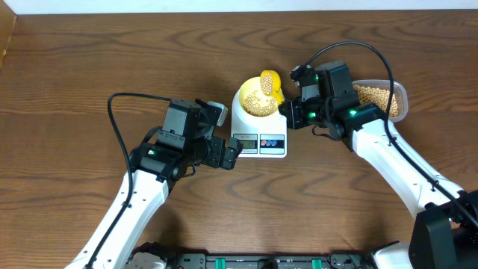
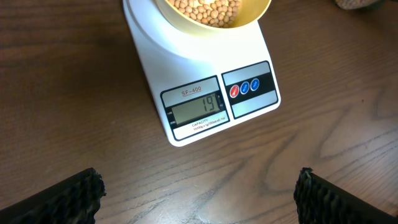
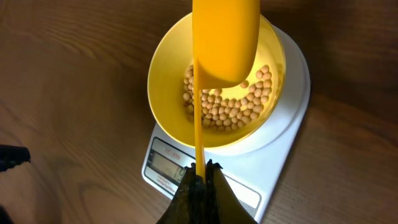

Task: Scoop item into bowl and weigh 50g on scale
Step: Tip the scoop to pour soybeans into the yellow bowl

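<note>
The white scale (image 1: 278,149) stands mid-table, and in the left wrist view the scale (image 2: 205,68) has a lit display. On it sits the pale-yellow bowl (image 1: 242,95) with a layer of tan beans (image 1: 258,105); the bowl (image 3: 166,81) and beans (image 3: 231,107) also fill the right wrist view. My right gripper (image 3: 202,171) is shut on the thin handle of a yellow scoop (image 3: 225,37), whose head hangs over the bowl's far rim. From overhead the scoop (image 1: 269,81) carries some beans. My left gripper (image 2: 199,196) stands open over bare wood just left of the scale.
A clear plastic tub (image 1: 402,96) holding more beans (image 1: 373,96) lies at the right, behind my right arm. The left arm's cable loops over the table at the left. Dark wood surrounds the scale.
</note>
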Action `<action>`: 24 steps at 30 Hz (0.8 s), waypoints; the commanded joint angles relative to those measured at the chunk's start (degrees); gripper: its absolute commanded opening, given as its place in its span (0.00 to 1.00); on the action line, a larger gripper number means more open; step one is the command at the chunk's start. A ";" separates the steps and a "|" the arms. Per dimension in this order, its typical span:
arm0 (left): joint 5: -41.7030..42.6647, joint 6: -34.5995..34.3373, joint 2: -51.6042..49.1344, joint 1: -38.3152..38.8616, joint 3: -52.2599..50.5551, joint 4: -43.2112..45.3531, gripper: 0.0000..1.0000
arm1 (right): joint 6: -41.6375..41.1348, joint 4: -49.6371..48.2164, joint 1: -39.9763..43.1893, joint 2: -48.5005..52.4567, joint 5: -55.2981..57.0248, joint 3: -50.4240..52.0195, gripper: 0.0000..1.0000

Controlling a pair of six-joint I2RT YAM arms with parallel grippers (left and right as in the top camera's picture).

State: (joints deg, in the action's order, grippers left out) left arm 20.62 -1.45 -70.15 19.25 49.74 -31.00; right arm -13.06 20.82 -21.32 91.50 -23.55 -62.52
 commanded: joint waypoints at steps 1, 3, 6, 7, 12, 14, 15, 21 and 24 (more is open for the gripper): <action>-0.57 0.15 -0.22 0.09 0.09 0.07 1.00 | 3.13 -0.28 -0.11 0.50 -0.57 -0.61 0.01; -0.57 0.15 -0.22 0.09 0.09 0.07 1.00 | 3.69 -0.28 -0.11 0.50 -0.57 -0.61 0.01; -0.57 0.15 -0.22 0.09 0.09 0.07 1.00 | 5.86 -0.26 -0.15 0.50 -0.57 -0.61 0.01; -0.57 0.15 -0.22 0.09 0.09 0.07 1.00 | 6.27 -0.24 -0.15 0.50 -0.57 -0.61 0.01; -0.59 0.15 -0.22 0.09 0.09 0.07 1.00 | 7.65 -0.22 -0.22 0.50 -0.59 -0.61 0.01; -0.57 0.15 -0.22 0.09 0.09 0.07 1.00 | 10.01 -0.07 -0.63 0.50 -0.57 -0.61 0.01; -0.57 0.15 -0.22 0.09 0.09 0.07 1.00 | 11.32 -0.04 -1.03 0.50 -0.55 -0.61 0.01; -0.57 0.15 -0.22 0.09 0.09 0.07 1.00 | 11.89 -0.02 -2.03 0.50 -0.33 -0.61 0.01; -0.57 0.15 -0.22 0.09 0.09 0.07 1.00 | 12.39 0.07 -2.03 0.50 -0.33 -0.61 0.01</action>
State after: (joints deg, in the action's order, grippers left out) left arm 20.62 -1.45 -70.15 19.25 49.74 -31.00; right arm -2.31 20.95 -23.07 91.50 -23.55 -62.52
